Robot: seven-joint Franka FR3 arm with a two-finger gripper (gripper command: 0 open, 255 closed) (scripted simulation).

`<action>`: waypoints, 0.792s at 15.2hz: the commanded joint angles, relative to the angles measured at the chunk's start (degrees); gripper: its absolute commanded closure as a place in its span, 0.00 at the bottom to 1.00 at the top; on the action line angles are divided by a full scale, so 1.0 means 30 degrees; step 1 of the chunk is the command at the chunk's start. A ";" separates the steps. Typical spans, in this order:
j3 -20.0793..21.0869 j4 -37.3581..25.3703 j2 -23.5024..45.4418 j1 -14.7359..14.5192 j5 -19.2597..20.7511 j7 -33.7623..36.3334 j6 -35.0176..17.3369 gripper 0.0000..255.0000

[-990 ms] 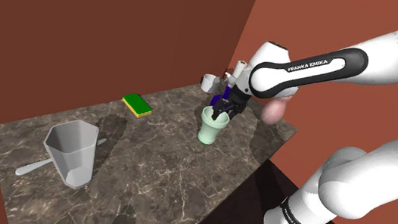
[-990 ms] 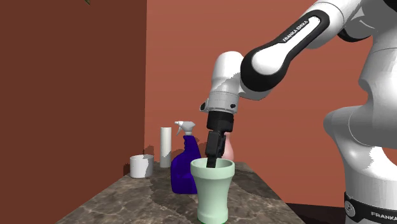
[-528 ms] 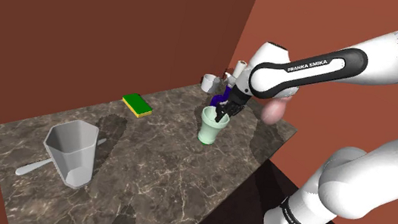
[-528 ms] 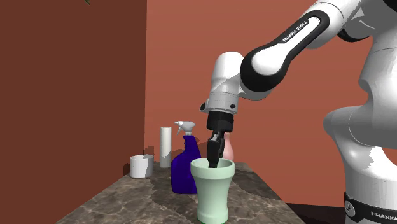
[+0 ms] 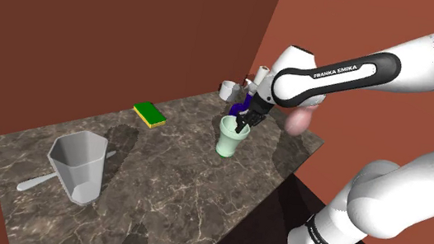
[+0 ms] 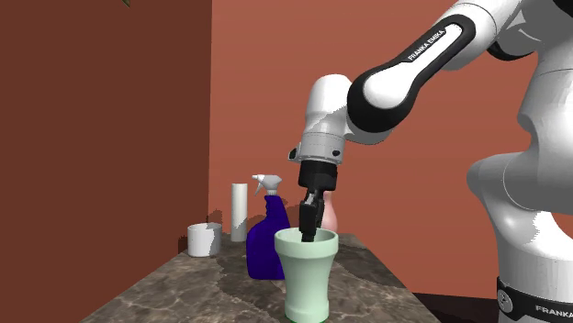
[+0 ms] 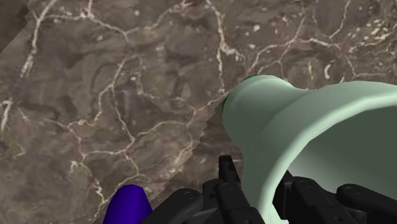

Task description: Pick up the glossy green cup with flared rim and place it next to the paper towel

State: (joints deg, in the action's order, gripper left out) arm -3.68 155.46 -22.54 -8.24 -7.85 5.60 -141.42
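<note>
Starting at the shoulder view's left, a grey pitcher stands on the marble counter and a green-and-yellow sponge lies further along. Then comes the action: the pale green cup, flared rim up, stands on the counter near its right-hand end. The black gripper comes down on it from above. In the wrist view one finger sits outside the rim and the other inside, with the cup's wall pinched between them, so the claw is closed nearly all the way and has the cup by its rim. The cup's base looks planted on the marble, so I judge the grasp made and the lift not yet begun. Further right in the shoulder view, behind the cup, is the back-corner cluster: a white mug, the paper towel roll standing upright against the wall, and a blue spray bottle just beside the cup. What is left, by my reckoning, is to raise the cup, carry it past the bottle and set it down by the roll — a tight spot, with that bottle close in the way.
</note>
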 commanded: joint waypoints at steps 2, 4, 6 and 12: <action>0.0040 -0.0247 -0.0382 0.0062 0.0111 0.0124 0.0631 1.00; 0.0075 -0.0516 -0.0748 0.0117 0.0210 0.0238 0.1262 1.00; 0.0106 -0.0804 -0.1087 0.0165 0.0297 0.0342 0.1886 1.00; 0.0178 -0.1768 -0.1949 0.0274 0.0504 0.0615 0.3702 1.00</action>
State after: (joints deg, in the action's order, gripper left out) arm -3.22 150.68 -27.91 -7.45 -6.42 7.26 -131.29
